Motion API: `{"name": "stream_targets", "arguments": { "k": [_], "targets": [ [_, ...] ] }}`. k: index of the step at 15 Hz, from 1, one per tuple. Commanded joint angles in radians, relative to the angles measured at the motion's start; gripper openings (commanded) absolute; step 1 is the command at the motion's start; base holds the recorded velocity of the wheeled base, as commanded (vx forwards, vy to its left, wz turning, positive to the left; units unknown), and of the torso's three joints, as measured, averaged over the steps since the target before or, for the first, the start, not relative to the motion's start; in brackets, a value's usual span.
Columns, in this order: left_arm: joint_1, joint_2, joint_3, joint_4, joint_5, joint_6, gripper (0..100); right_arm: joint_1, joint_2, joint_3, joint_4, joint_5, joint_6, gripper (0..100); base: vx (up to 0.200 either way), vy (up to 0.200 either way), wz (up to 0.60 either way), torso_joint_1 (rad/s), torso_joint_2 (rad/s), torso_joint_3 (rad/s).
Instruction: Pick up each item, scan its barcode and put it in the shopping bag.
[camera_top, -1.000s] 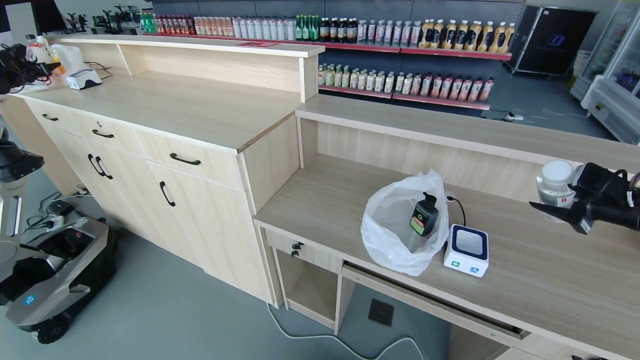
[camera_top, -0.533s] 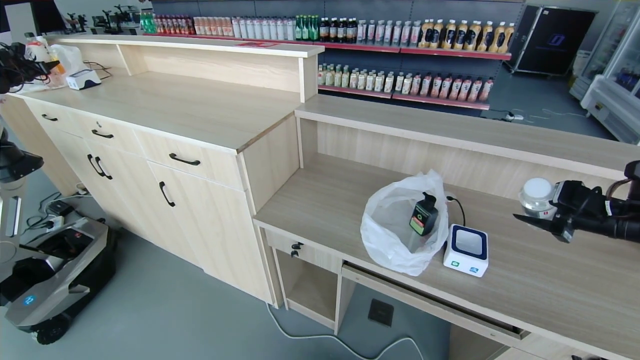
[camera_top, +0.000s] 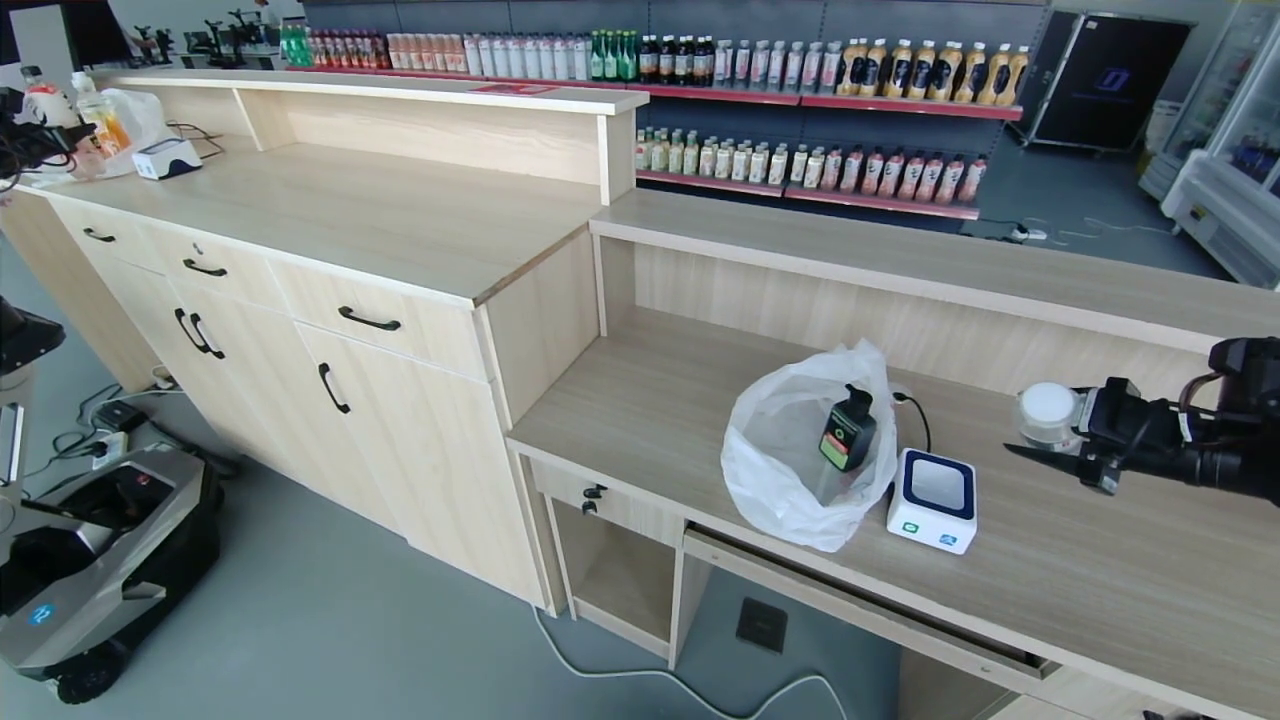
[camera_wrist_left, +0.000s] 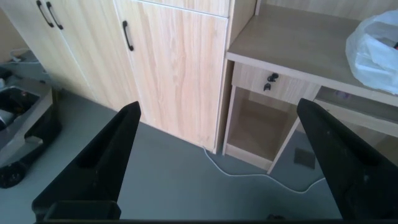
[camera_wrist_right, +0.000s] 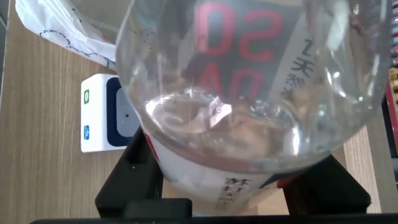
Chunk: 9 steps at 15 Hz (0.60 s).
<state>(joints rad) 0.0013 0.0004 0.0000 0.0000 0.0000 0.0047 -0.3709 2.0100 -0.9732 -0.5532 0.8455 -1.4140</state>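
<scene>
A clear bottle (camera_top: 1046, 412) with a white cap and a red-and-white label hangs tilted over the low counter, with my right gripper (camera_top: 1052, 442) shut on it. In the right wrist view the bottle (camera_wrist_right: 249, 93) is close up, between the black fingers (camera_wrist_right: 130, 180). It is to the right of the white-and-blue barcode scanner (camera_top: 933, 500) (camera_wrist_right: 102, 121), apart from it. The white plastic shopping bag (camera_top: 790, 450) (camera_wrist_right: 62, 25) stands open to the left of the scanner. My left gripper (camera_wrist_left: 217, 162) hangs open over the grey floor, by the cabinet.
A black pump bottle (camera_top: 848, 430) stands inside the bag, toward its right side. A raised wooden ledge (camera_top: 900, 260) runs behind the low counter (camera_top: 1100, 580). A tall cabinet (camera_top: 400, 340) stands to the left. Drink shelves (camera_top: 800, 100) line the back.
My right gripper has carried the bottle left and lower, closer to the scanner. The bag and scanner have stayed put.
</scene>
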Motion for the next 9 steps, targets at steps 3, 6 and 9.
{"name": "stream_targets", "arguments": {
  "k": [3,6,9],
  "targets": [
    [0.0,0.0,0.0,0.0,0.0,0.0,100,0.009,0.053,-0.036,-0.002,0.007,-0.006,0,0.0,0.0,0.0,0.0,0.0,0.0],
    [0.0,0.0,0.0,0.0,0.0,0.0,100,0.01,0.088,-0.058,-0.027,0.009,-0.008,0,0.0,0.0,0.0,0.0,0.0,0.0],
    [0.0,0.0,0.0,0.0,0.0,0.0,100,0.021,0.113,-0.073,-0.028,0.012,-0.006,0,0.0,0.0,0.0,0.0,0.0,0.0]
  ]
}}
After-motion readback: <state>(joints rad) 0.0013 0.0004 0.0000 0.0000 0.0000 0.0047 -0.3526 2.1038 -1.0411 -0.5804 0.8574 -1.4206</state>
